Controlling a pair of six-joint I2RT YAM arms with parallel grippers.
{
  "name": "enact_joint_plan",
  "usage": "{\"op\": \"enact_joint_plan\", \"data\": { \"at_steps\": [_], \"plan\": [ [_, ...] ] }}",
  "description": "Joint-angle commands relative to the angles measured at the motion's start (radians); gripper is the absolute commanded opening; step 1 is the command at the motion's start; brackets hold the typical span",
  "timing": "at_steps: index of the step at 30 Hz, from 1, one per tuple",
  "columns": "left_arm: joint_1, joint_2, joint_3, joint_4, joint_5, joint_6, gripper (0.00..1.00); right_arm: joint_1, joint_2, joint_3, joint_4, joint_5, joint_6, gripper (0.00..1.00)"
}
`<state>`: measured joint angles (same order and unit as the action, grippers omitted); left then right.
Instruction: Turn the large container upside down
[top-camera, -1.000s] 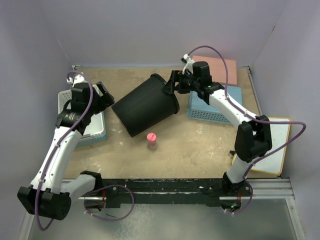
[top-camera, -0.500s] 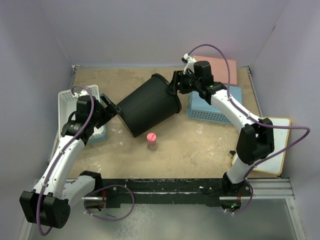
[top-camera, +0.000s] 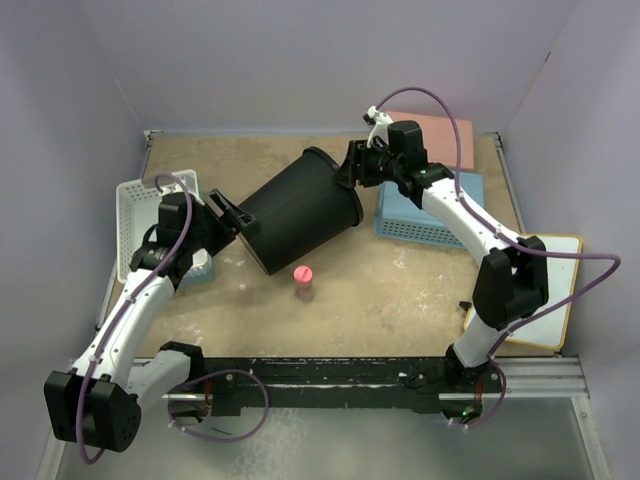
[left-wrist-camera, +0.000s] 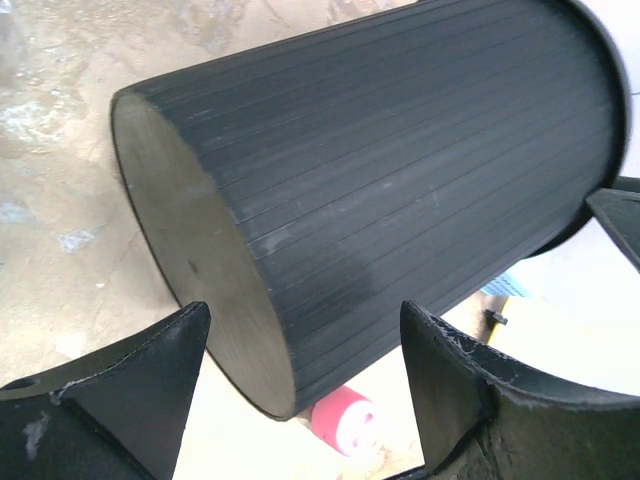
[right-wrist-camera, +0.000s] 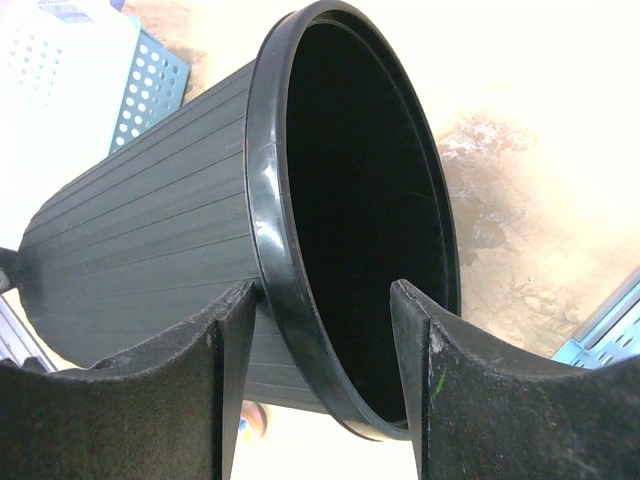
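Black right gripper (right-wrist-camera: 325, 290) jaws are standing apart, straddling the rolled rim of the large container (top-camera: 295, 210): one finger outside, one across the mouth. Left gripper (left-wrist-camera: 300, 310) jaws are gaping around its flat base. Container is lying on its side mid-table, mouth pointing to 2 o'clock; pink-capped bottle (top-camera: 303, 280) is standing at its 6 o'clock.

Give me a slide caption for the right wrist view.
Right gripper straddling the rim of the tilted black bin, its open mouth facing the camera.
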<state>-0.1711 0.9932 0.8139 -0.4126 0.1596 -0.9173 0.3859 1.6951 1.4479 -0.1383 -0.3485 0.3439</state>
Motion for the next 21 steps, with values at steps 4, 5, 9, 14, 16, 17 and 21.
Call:
{"op": "enact_joint_plan", "data": {
  "at_steps": [4,5,9,14,16,17,21],
  "plan": [
    [0.004,0.007,0.001,0.137,0.076,-0.043,0.73,-0.003,-0.049,0.020,0.003,0.052,-0.008,0.52],
    [0.004,0.009,0.001,0.145,0.080,-0.045,0.73,-0.003,-0.048,0.019,0.005,0.055,-0.007,0.51],
    [0.004,0.016,-0.002,0.163,0.092,-0.049,0.71,-0.004,-0.040,0.015,0.010,0.069,0.005,0.48],
    [0.002,0.015,0.017,0.186,0.096,-0.053,0.70,-0.004,-0.026,0.003,0.025,0.061,0.020,0.35],
    [0.002,0.017,0.040,0.184,0.096,-0.042,0.70,-0.004,-0.021,-0.004,0.033,0.040,0.040,0.30],
    [0.004,0.020,0.050,0.181,0.098,-0.036,0.70,-0.004,-0.018,-0.011,0.042,0.011,0.057,0.29],
    [0.002,0.030,0.083,0.196,0.100,-0.029,0.70,-0.005,-0.012,-0.037,0.084,-0.043,0.109,0.27]
  ]
}}
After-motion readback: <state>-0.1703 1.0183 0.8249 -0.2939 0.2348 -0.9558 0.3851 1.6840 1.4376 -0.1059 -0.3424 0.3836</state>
